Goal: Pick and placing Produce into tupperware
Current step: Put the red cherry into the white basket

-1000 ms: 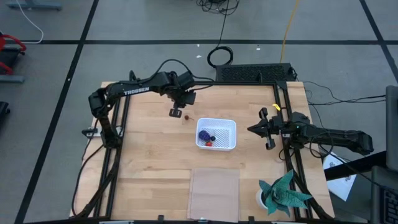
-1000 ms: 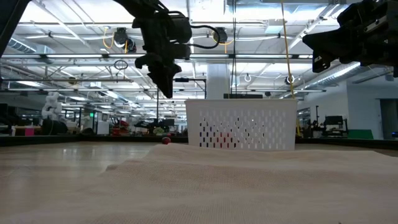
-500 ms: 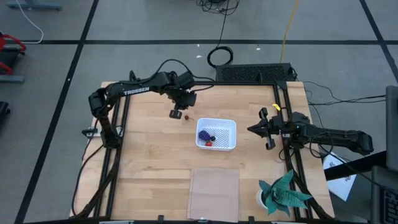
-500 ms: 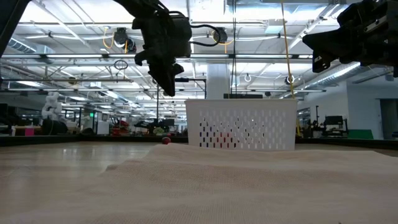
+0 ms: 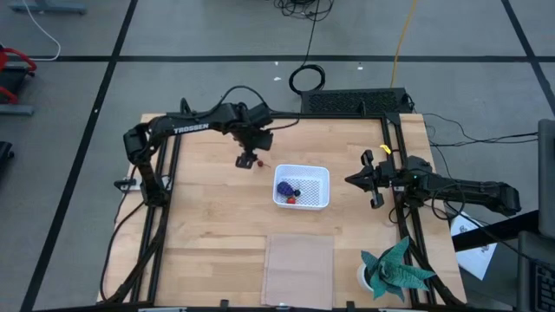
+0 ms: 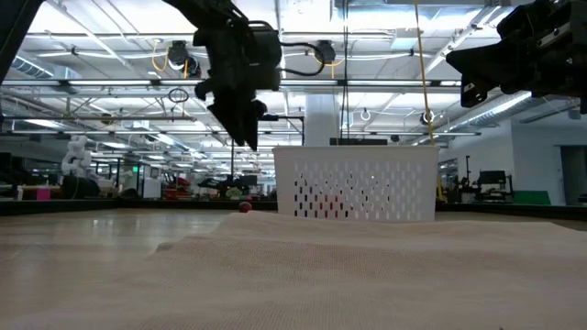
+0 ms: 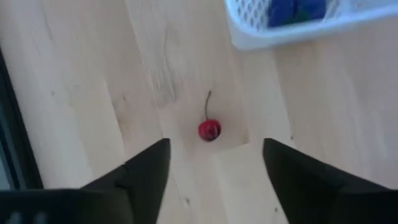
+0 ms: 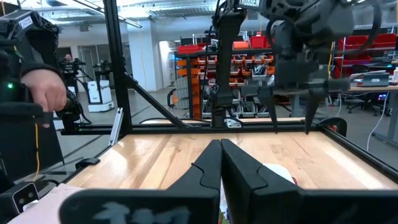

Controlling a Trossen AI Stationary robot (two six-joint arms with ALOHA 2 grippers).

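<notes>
A small red cherry [image 7: 209, 130] with a thin stem lies on the wooden table, just left of the tupperware. My left gripper [image 7: 216, 144] hangs open above it, fingers pointing down on either side and touching nothing; in the high view this gripper [image 5: 248, 159] is beside the cherry [image 5: 261, 163]. The white mesh tupperware [image 5: 317, 180] stands mid-table and holds a purple-blue bunch [image 5: 285, 186] and a red piece [image 5: 292, 199]. My right gripper [image 5: 350, 180] waits shut, raised to the right of the tupperware [image 6: 356, 183].
A pale cloth lies near the front edge. A teal paper plant [image 5: 395, 269] stands at the front right corner. Black frame posts run along both table sides. A person's hand [image 8: 47, 88] shows beyond the table's front edge.
My left gripper has opened its fingers while staying above the cherry. The cherry and the tupperware have not moved.
</notes>
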